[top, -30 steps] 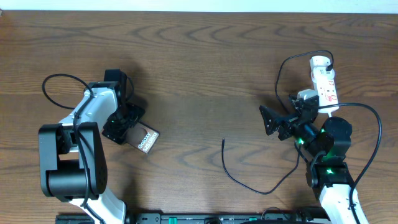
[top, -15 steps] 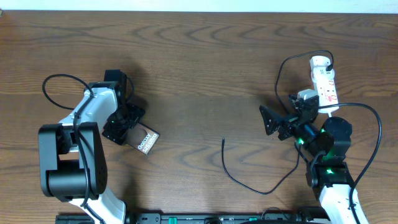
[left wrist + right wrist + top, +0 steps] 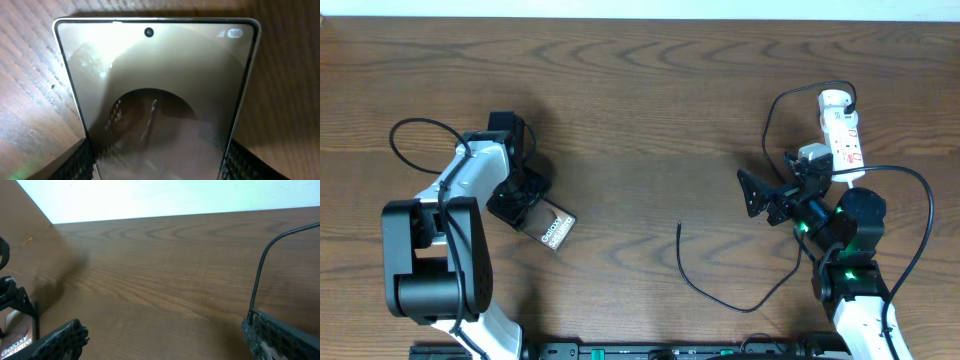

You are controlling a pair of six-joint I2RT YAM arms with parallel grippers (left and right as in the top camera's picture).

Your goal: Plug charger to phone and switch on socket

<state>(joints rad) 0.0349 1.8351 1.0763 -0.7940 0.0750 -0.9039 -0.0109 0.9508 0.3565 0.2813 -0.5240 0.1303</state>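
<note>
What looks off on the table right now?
Nothing is damaged or spilled. The phone lies skewed to the edge of the table, and the charger trails loose mid-table, its connector tip not in the phone.

**Tally on the Desk**

One phone, left of centre. One charger, lower middle of the frame. One white socket, upper right. Two robot arms: left arm, right arm.

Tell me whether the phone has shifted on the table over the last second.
No. In the overhead view the phone lies at the same spot and angle relative to the charger tip.
</note>
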